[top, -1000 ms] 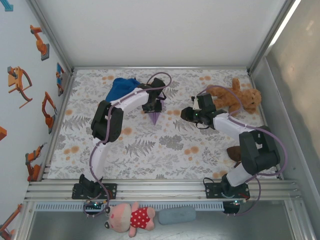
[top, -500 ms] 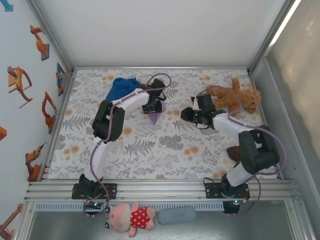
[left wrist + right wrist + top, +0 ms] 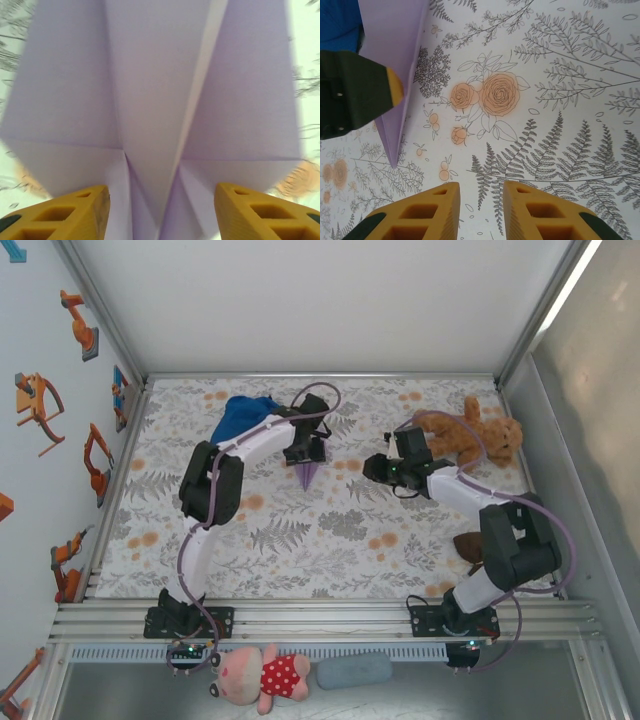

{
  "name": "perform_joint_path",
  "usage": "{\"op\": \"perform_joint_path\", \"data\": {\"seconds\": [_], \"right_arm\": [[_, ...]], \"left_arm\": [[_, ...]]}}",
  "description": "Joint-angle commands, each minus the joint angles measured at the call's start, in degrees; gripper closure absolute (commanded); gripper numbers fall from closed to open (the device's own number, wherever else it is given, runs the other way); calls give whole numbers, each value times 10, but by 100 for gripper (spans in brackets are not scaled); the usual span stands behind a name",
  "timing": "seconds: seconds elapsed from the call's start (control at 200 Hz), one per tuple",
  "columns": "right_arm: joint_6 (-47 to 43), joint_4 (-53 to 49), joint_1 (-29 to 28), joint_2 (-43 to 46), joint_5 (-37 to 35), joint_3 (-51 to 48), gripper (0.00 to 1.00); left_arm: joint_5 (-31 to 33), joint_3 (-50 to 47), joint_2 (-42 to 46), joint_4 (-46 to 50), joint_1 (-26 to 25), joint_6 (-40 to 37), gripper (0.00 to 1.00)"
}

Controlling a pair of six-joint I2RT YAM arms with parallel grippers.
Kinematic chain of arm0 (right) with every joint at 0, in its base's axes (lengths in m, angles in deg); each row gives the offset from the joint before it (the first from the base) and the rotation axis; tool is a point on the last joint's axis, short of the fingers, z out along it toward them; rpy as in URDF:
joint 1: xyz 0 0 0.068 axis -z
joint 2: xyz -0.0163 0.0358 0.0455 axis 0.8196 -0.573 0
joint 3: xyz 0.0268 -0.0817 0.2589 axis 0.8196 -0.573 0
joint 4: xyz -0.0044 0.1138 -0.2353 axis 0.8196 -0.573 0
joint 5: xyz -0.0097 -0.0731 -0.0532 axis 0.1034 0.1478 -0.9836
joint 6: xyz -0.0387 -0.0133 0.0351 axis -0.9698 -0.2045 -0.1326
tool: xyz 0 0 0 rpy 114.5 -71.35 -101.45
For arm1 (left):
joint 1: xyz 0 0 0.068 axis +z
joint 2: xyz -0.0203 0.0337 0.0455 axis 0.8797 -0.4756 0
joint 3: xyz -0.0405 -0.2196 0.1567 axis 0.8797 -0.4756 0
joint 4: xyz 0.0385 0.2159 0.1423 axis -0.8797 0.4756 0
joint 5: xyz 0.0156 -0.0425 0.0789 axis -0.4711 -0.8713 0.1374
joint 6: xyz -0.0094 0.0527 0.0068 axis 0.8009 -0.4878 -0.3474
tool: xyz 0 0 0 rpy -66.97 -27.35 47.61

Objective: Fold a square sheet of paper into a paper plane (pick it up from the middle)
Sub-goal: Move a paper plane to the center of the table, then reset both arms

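Nearest us, past the arm bases, the flowered table (image 3: 300,540) spreads out. Farther in, to the right, we see the right gripper (image 3: 481,192) above the cloth, its yellow fingers parted by a narrow gap with nothing between them. Just to its left the paper plane (image 3: 308,474) lies on the table, its nose pointing towards us. Over its tail stands the left gripper (image 3: 161,195), jaws wide apart, one finger on either side of the centre ridge and clear of it, so it has no hold on the paper. Beyond, a blue cap (image 3: 243,414) lies at the far left and a brown teddy bear (image 3: 475,435) at the far right.
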Motion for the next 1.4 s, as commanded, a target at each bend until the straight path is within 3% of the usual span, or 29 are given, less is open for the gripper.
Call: {"op": "perform_joint_path", "data": {"seconds": [0.0, 0.15, 0.371, 0.426, 0.436, 0.446, 0.501, 0.546, 0.811, 1.082, 1.167, 1.287, 1.397], "right_arm": [[-12, -20, 8, 46, -47, 19, 72], [-32, -53, 16, 93, -109, 27, 68], [-80, -91, 27, 175, -249, 28, 42], [-90, -101, 31, 191, -292, 28, 33], [-92, -103, 32, 193, -299, 28, 28], [-94, -106, 35, 197, -308, 28, 17], [-101, -111, 41, 207, -338, 25, 1], [-109, -111, 44, 213, -363, 20, 1], [-121, -77, 97, 204, -507, -18, 2], [-165, 79, 190, 201, -362, -135, 4], [-207, 164, 194, 195, -362, -182, 6], [-250, 335, 193, 194, -359, -269, 5], [-275, 381, 195, 168, -332, -280, 4]], "left_arm": [[3, -22, 89, -5, 1, 3, 38], [29, -91, 177, -35, 5, -1, 31], [106, -272, 348, -129, 45, -15, 14], [124, -323, 392, -156, 60, -24, 8], [125, -331, 399, -161, 64, -28, 7], [126, -340, 406, -165, 67, -32, 6], [136, -383, 443, -184, 84, -44, 0], [147, -417, 472, -200, 97, -52, 4], [220, -601, 593, -327, 185, -97, 4], [227, -716, 633, -469, 253, -188, 4], [237, -756, 635, -547, 262, -227, 4], [193, -760, 632, -568, 288, -274, 4], [146, -770, 618, -600, 310, -311, 4]]}}
